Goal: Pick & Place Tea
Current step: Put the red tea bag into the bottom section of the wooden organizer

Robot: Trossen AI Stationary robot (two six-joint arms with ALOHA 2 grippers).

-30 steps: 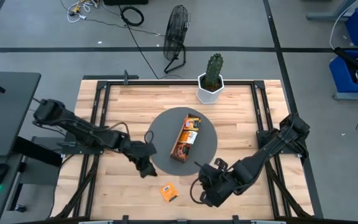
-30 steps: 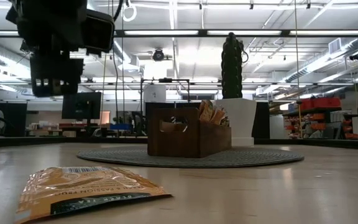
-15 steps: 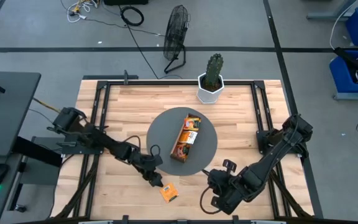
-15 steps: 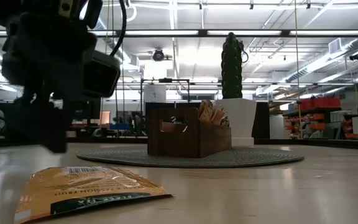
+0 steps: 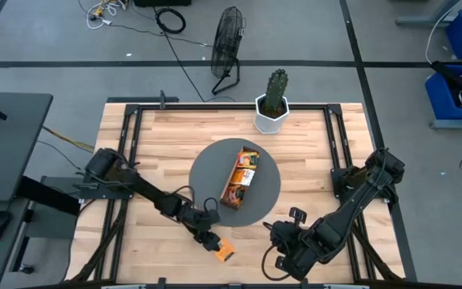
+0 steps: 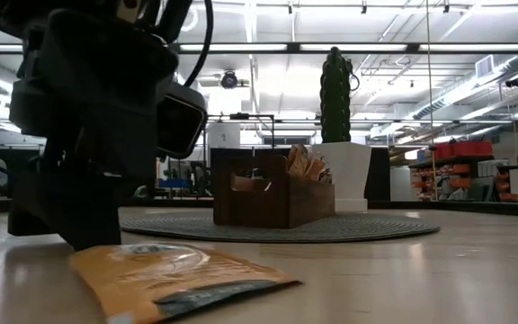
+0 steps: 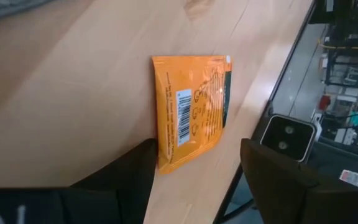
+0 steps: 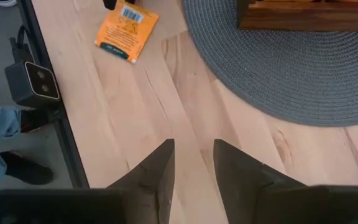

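One orange tea sachet (image 5: pixel 224 251) lies flat on the wood near the table's near edge, also seen in the low view (image 6: pixel 183 277) and the right wrist view (image 8: pixel 127 26). My left gripper (image 5: pixel 212 242) is open and down at the sachet's left end, its fingers straddling that end (image 7: pixel 197 149). More sachets (image 5: pixel 249 158) stand in the far end of the brown wooden tray (image 5: pixel 239 181) on the round grey mat (image 5: pixel 207 172). My right gripper (image 5: pixel 277 234) hovers open to the right of the sachet, near the mat's near rim. My left gripper comes slanting down from the table's left. One fingertip (image 7: pixel 143 155) touches the sachet's corner (image 7: pixel 160 149) at the end nearest the arm. The other finger (image 7: pixel 263 165) stands apart beside it. The sachet lies flat on the table between the open fingers.
A cactus in a white pot (image 5: pixel 272 108) stands at the far edge behind the mat. The tray (image 6: pixel 272 191) shows in the low view with sachets (image 6: pixel 306 162) sticking up. Bare wood lies to the left and right of the mat. A small camera (image 8: pixel 32 84) sits at the near edge.
My left gripper has travelled from beside the mat's left rim toward the near edge and the right, down to the sachet. The sachet has slid a little to the right and turned slightly. My right gripper has drawn back a little to the right.
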